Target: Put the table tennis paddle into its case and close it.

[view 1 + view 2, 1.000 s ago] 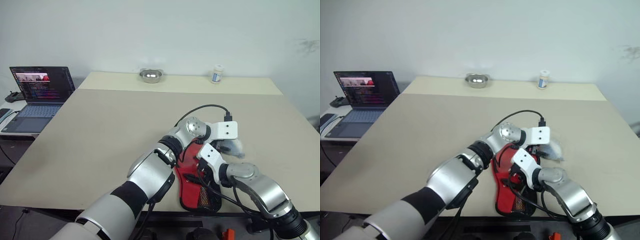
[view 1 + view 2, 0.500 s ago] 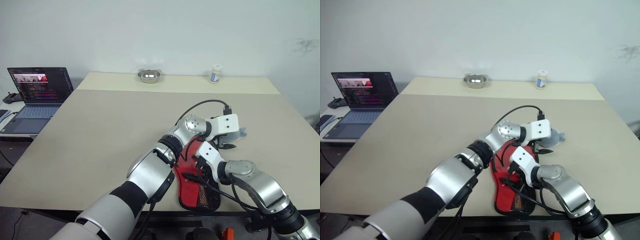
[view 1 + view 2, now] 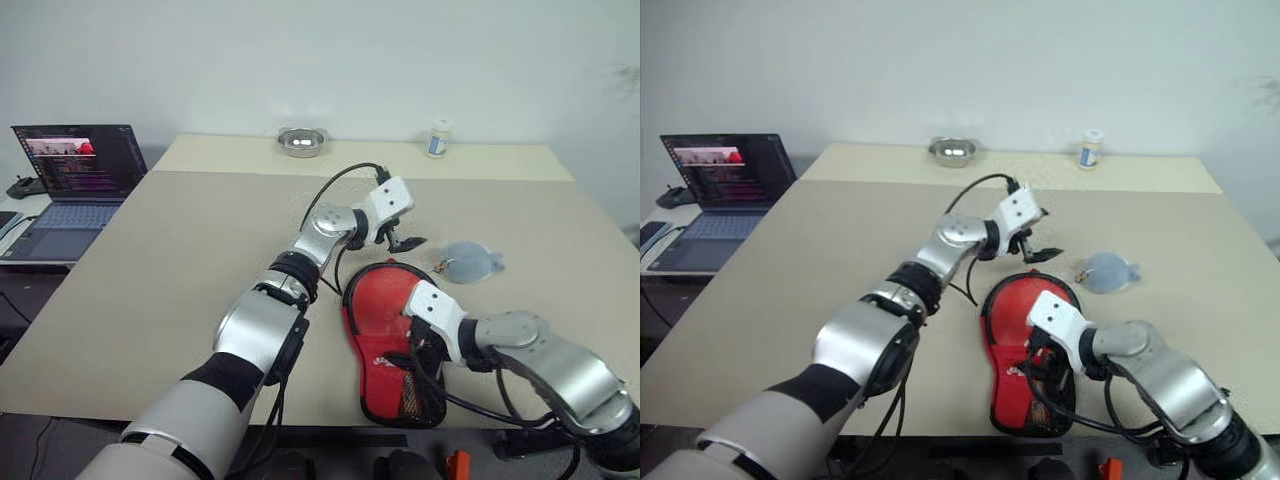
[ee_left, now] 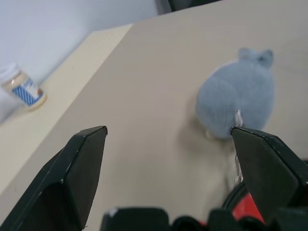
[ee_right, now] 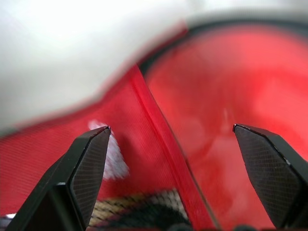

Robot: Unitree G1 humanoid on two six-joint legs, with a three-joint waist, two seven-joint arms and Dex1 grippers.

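The case (image 3: 385,335) lies red side up near the table's front edge, with its black mesh pocket (image 3: 408,395) toward me and a black zipper edge around the round end. In the right wrist view a smooth red surface (image 5: 226,96) sits inside that black rim, beside red fabric with a white logo. I cannot tell the paddle apart from the case. My right gripper (image 3: 420,345) hovers open just over the case's middle, with nothing between its fingers. My left gripper (image 3: 407,242) is open and empty above the table, beyond the case's round end.
A grey soft toy-like thing (image 3: 470,262) lies right of the left gripper, close to the case's far end. A steel bowl (image 3: 301,142) and a white bottle (image 3: 437,138) stand at the table's far edge. An open laptop (image 3: 75,170) sits on a side table at the left.
My left gripper has lifted off the case and moved forward and a little left, uncovering the round end. My right gripper has risen slightly. The camera has shifted.
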